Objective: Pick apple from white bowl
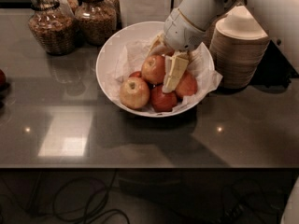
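Note:
The white bowl [108, 55], lined with crumpled white paper, stands at the middle back of the dark counter. The orange-red apple [153, 69] sits on top of the fruit pile in it. My gripper [162, 68] reaches down from the upper right, and its pale fingers [175, 72] are shut on this apple, one on its right side and one behind it. A paler yellow apple [134, 92] lies at the front left of the bowl. Darker red apples [163, 98] lie at the front and right, partly under my finger.
A stack of beige disposable bowls [238, 50] stands just right of the white bowl, close to my arm. Two glass jars [51, 24] stand at the back left. A red object [2, 78] sits at the left edge. The counter's front edge runs along the lower third.

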Controlling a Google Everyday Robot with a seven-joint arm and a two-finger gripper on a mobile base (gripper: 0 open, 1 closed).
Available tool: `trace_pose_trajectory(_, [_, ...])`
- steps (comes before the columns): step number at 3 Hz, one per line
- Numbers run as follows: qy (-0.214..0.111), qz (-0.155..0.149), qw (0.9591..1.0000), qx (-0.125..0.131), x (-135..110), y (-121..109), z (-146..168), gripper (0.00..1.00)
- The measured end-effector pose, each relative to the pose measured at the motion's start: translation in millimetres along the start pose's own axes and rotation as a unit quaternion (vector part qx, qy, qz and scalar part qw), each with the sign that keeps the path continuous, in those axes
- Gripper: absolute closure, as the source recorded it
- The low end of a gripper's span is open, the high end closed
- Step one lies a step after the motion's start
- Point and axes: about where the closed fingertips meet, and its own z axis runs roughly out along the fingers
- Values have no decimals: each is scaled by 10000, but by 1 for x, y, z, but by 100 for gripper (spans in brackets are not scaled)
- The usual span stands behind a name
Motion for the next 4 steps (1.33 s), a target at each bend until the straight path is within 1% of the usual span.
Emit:
trace_pose_trajectory(1, [99, -10, 9998, 189, -10, -2, -24, 100])
trace_pose_trajectory(2, [99, -10, 9998, 191, -10, -2, -24, 100])
trace_pose_trajectory(3, [39, 95, 9987, 505, -10, 6, -30, 100])
trace_pose_trajectory(4, [-115, 42, 9945, 1039, -24, 19, -56, 100])
